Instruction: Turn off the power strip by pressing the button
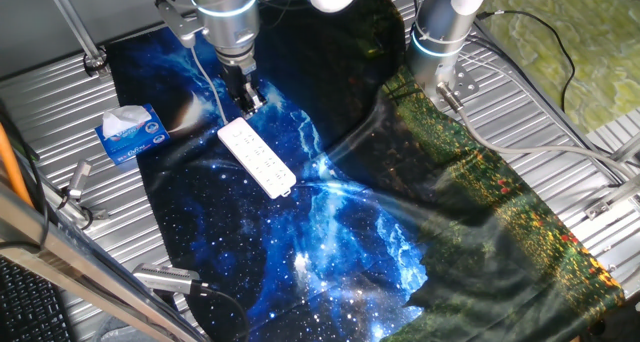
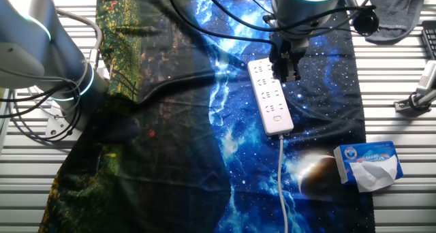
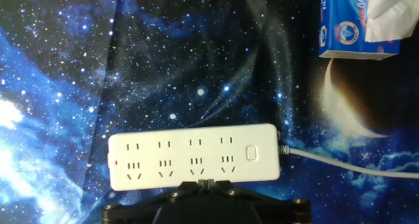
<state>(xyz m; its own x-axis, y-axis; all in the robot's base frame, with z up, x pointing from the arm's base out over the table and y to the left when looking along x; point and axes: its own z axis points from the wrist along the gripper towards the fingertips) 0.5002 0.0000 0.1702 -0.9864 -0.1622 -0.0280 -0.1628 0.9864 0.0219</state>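
The power strip [image 1: 257, 157] lies flat on the starry blue cloth [image 1: 330, 232] spread across the ribbed metal table [image 1: 60, 112]. In one fixed view it runs from 11 o'clock to 5 o'clock, and its white cord [image 1: 205, 77] leaves the 11 o'clock end. In the hand view the strip [image 3: 194, 156] lies crosswise low in the picture, with 4 groups of socket holes, a small red light [image 3: 116, 162] at its 9 o'clock end and a square white button [image 3: 251, 153] at its 3 o'clock end, where the cord [image 3: 347, 165] exits.

The gripper [image 1: 245, 100] hangs above the strip's cord end in one fixed view; in the other fixed view it [image 2: 286, 64] stands over the strip's long edge on the 3 o'clock side. Its fingers are together.

A blue-and-white tissue box [image 1: 131, 133] sits off the strip's cord end, apart from it, at 9 o'clock in one fixed view.
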